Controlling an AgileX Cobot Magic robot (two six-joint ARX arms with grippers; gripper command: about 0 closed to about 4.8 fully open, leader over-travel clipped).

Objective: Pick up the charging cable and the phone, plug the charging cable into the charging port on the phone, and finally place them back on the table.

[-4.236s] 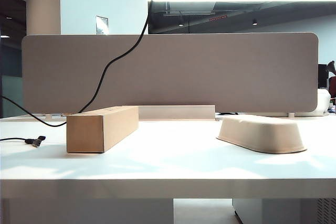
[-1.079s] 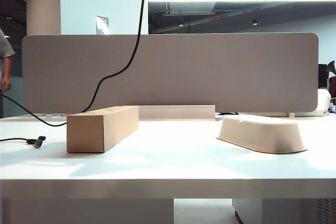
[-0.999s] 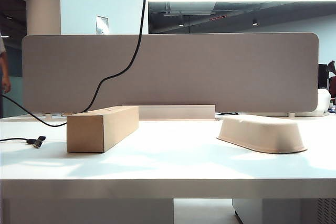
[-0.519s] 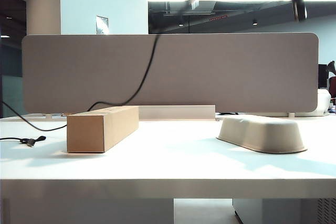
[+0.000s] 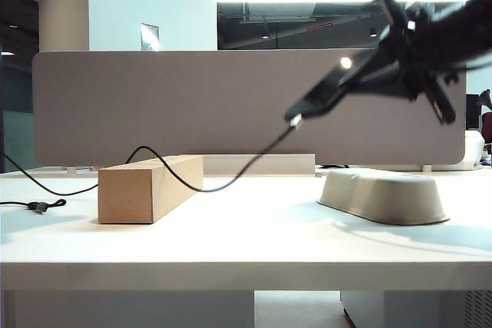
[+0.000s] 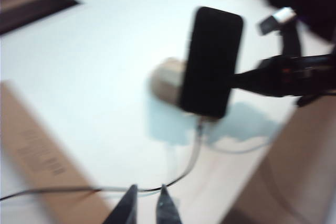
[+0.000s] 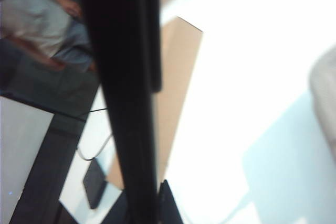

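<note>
I have the phone [image 6: 211, 61] up in the air above the tabletop [image 5: 246, 240], gripped by its flat faces at one long side in the right end effector [image 6: 247, 80], which is shut on it; in the exterior view the phone [image 5: 323, 91] shows as a dark slab tilted downward to the left, high over the beige tray [image 5: 384, 196]. In the right wrist view the phone [image 7: 123, 93] fills the frame as a black bar running between the fingers. The charging cable [image 6: 191, 156] meets the phone's lower short edge, though blur keeps me from telling whether the connector is fully seated. From there the cable [image 5: 223, 178] sags down over the cardboard box [image 5: 150, 187] and trails off to the left.

My left end effector [image 6: 146, 205] shows only its two fingertips, drawn nearly together with a narrow gap, the cable crossing just at the tips; I cannot tell whether they pinch it. I cannot pick it out in the exterior view.
</note>
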